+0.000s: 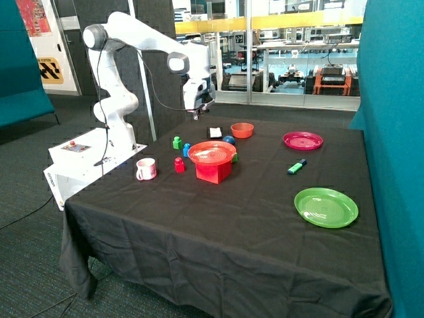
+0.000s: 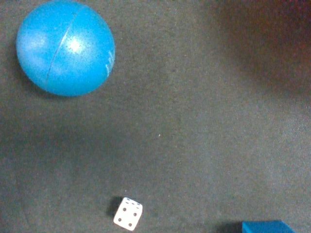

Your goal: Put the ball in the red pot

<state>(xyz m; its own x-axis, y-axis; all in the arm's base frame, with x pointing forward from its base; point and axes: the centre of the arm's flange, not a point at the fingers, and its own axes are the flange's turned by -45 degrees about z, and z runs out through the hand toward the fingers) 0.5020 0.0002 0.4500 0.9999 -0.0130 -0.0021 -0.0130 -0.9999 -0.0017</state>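
Note:
The ball (image 1: 228, 140) is dark blue and rests on the black tablecloth behind the red pot (image 1: 213, 172). The pot is a red cube-shaped box, and a round red plate (image 1: 212, 153) lies across its top. My gripper (image 1: 195, 116) hangs above the back of the table, above and to the side of the ball, nearer the robot base. In the wrist view the ball (image 2: 65, 47) lies on the cloth with a white die (image 2: 129, 213) some way off. Nothing of the gripper shows in that view.
Beside the pot stand a white-and-pink mug (image 1: 146, 169), a red block (image 1: 179, 165), a green block (image 1: 177, 142) and a blue block (image 1: 187, 150). Further along are an orange bowl (image 1: 242, 130), a magenta plate (image 1: 303, 140), a green marker (image 1: 297, 167) and a green plate (image 1: 326, 207).

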